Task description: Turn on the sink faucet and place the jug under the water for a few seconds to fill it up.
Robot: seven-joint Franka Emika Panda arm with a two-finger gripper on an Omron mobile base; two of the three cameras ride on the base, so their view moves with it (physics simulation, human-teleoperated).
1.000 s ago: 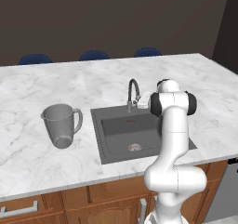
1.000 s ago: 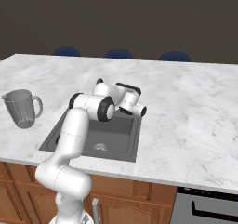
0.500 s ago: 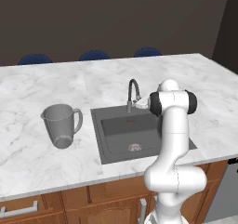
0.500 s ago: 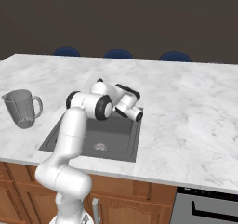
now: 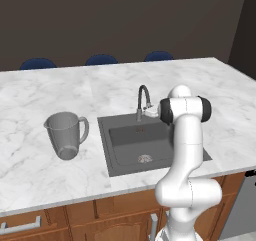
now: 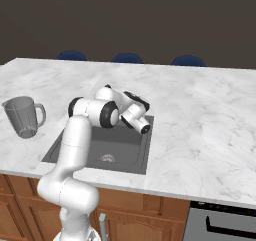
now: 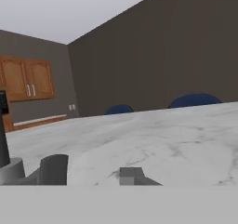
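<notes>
Jug (image 5: 65,134) upright on worktop (image 5: 45,95), well left of sink (image 5: 150,144); end effector (image 5: 150,112) beside faucet (image 5: 143,101), jaw state indeterminable.

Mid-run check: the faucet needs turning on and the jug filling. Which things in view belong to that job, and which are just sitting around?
Part of the job:
- sink faucet, no stream running from it
- jug, upright on the counter to the left of the basin
- sink, dark basin with a round drain
- gripper, close by the faucet's base

Just lying about:
- blue chairs behind the counter
- wooden wall cabinets
</notes>
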